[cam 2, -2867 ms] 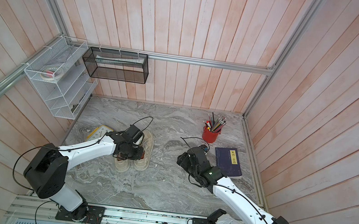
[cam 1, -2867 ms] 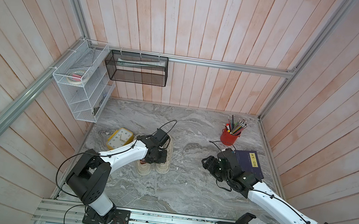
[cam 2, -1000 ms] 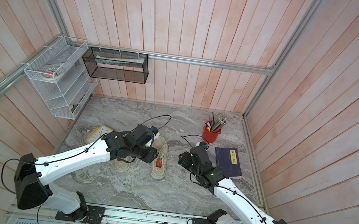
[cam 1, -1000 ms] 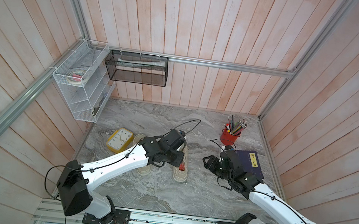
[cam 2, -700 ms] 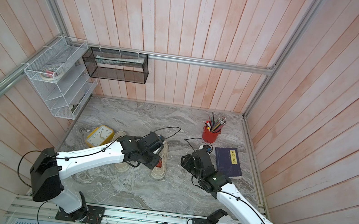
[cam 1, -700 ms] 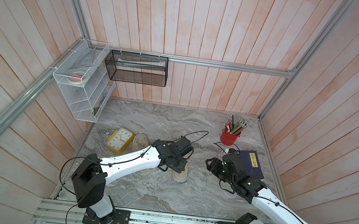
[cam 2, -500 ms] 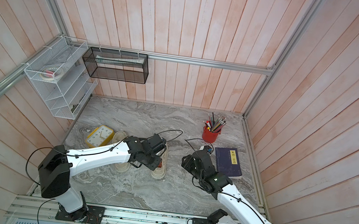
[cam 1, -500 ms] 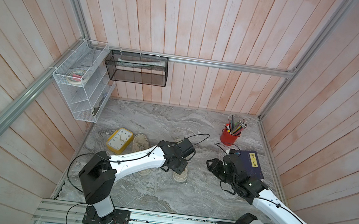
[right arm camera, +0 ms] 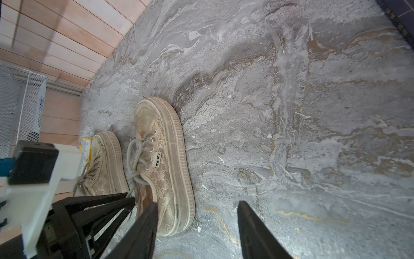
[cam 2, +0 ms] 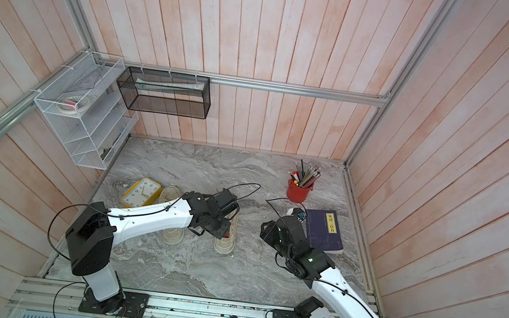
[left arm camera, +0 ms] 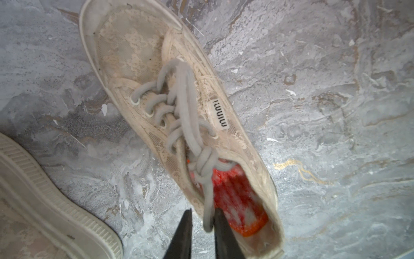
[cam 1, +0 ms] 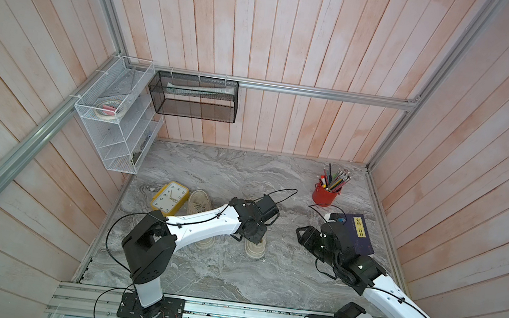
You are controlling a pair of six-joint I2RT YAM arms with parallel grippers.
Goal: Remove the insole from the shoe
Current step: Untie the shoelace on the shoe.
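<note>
A worn beige lace-patterned canvas platform shoe (left arm camera: pixel 179 116) stands on the grey marbled counter (cam 1: pixel 213 272) with its long axis running front to back: toe toward the back wall, heel toward the robot's base rail. Its red-orange insole with pale blotches (left arm camera: pixel 237 201) lies flat inside, showing only through the heel opening. The left gripper (left arm camera: pixel 203 215) hangs over that opening at the shoe's side collar. One black finger sits outside the shoe above the counter and the other at the very edge of the insole. The fingers stand close, with only a narrow gap, and the loose end of a grey shoelace (left arm camera: pixel 208 215) lies in that gap. Whether they pinch anything cannot be told. The right gripper (right arm camera: pixel 198 210) hovers beside the heel, its fingers wide apart and empty. The left wrist view alone gives a clear look at the insole. The right wrist view shows the thick ribbed sole from the side and a matching second beige shoe (right arm camera: pixel 105 161) just beside it, pointing the same way. In both top views the left arm covers most of the shoe – only its heel end (cam 1: pixel 254 251) shows – and a yellow square clock (cam 1: pixel 170 198) lies near the second shoe's toe.
</note>
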